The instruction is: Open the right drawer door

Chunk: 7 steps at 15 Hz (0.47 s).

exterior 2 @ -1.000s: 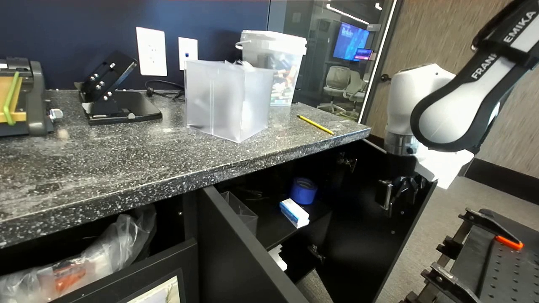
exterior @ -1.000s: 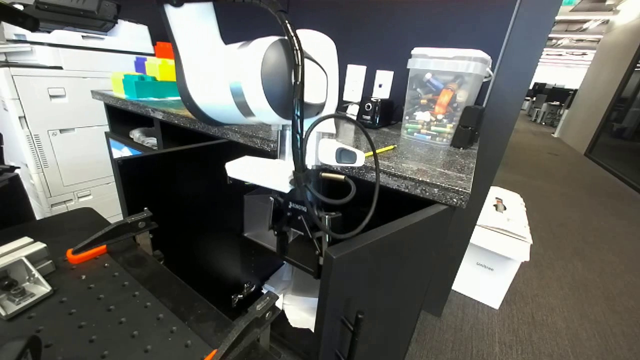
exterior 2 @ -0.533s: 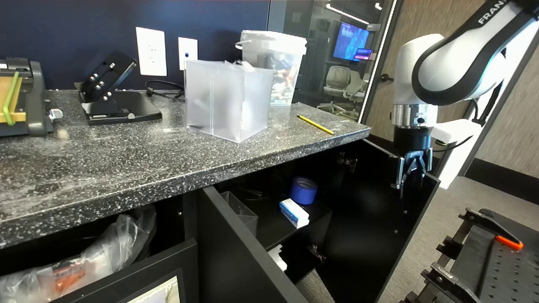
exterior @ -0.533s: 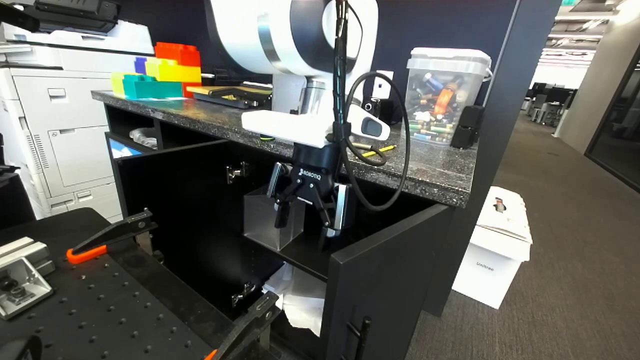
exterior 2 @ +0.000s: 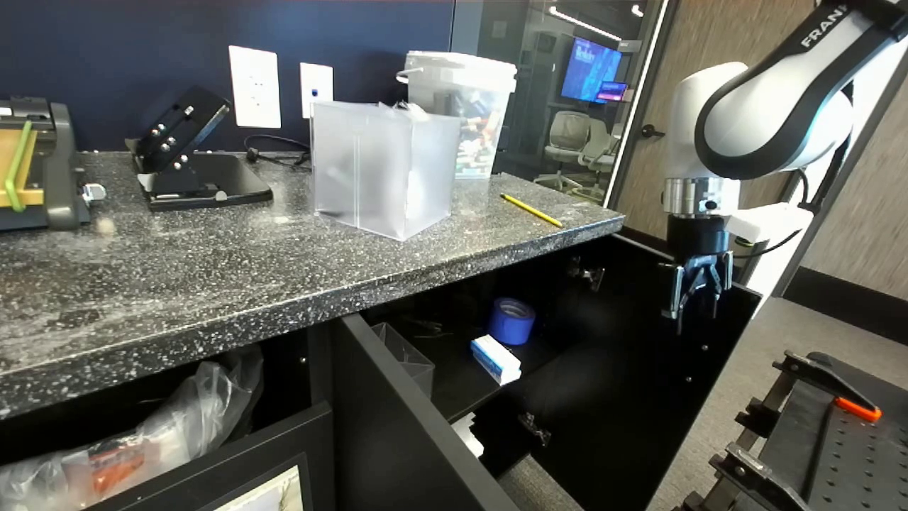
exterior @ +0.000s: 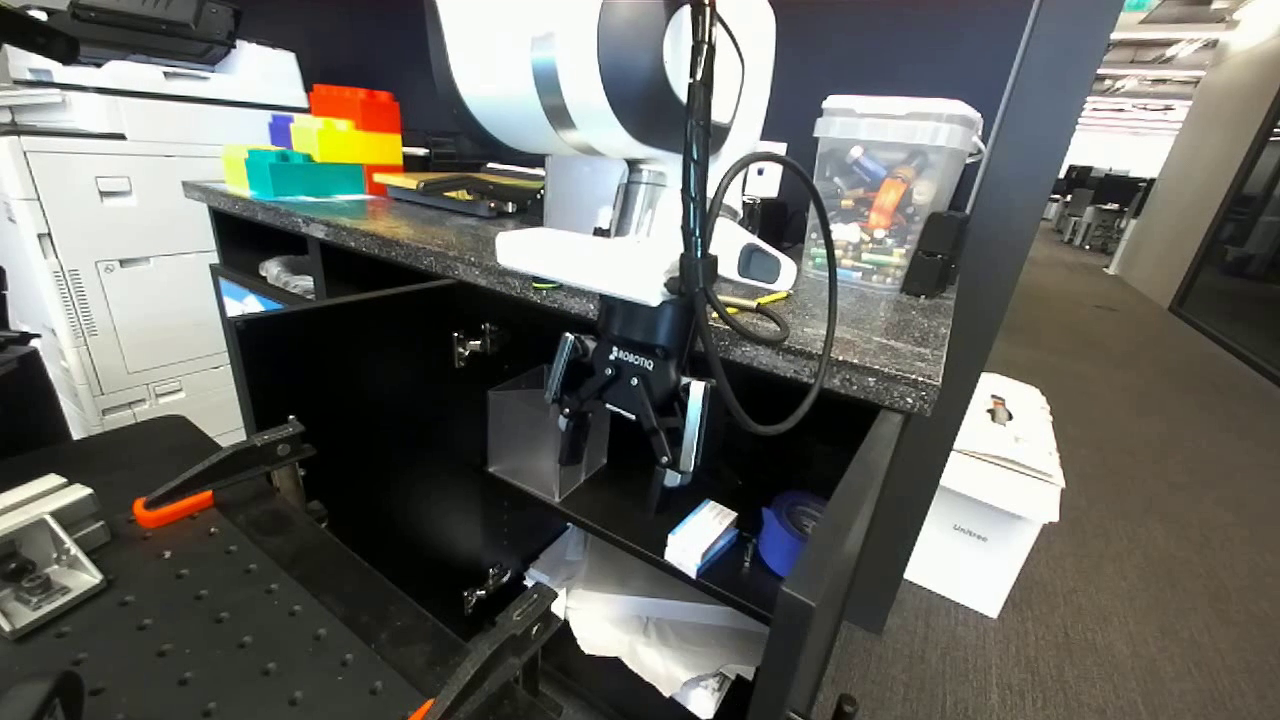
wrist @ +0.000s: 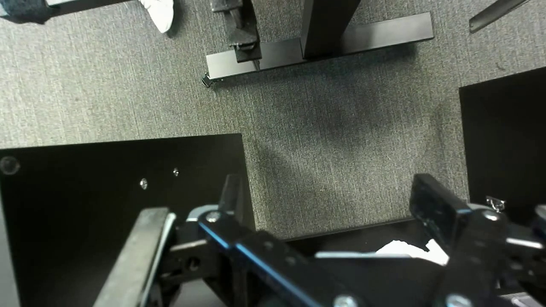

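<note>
The end effector [exterior: 620,468] hangs jaws spread, holding nothing, just off the front edge of the surface [exterior: 885,352]. Right of it, below the surface's right corner, the right black cabinet door [exterior 2: 638,376] stands angled out, inner face toward it; an outward push should widen it.

Gripper [exterior: 621,463] pointing down, fingers [wrist: 435,207] well apart.
Arm [exterior 2: 770,128] extends from the right in an exterior view; wrist [exterior 2: 699,196] directly above the gripper.
</note>
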Available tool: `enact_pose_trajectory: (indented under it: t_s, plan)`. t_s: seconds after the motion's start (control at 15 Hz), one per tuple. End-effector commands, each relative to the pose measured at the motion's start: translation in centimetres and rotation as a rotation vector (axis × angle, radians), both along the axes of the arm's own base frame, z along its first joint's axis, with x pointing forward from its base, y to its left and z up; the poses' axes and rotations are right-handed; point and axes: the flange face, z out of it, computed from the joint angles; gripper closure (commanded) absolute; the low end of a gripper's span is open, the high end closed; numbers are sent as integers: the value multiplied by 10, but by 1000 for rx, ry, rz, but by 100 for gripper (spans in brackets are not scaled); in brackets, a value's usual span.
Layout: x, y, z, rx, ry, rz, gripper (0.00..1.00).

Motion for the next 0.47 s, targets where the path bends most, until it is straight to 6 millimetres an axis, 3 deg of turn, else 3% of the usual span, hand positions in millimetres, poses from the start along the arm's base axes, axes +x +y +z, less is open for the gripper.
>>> enact_pose_trajectory:
  t_s: [0.0,0.2,0.4]
  plan:
    - [2,7,4,32,12,30,0]
    - [-1,13,8,80,9,85,0]
    - [2,15,0,50,2,75,0]
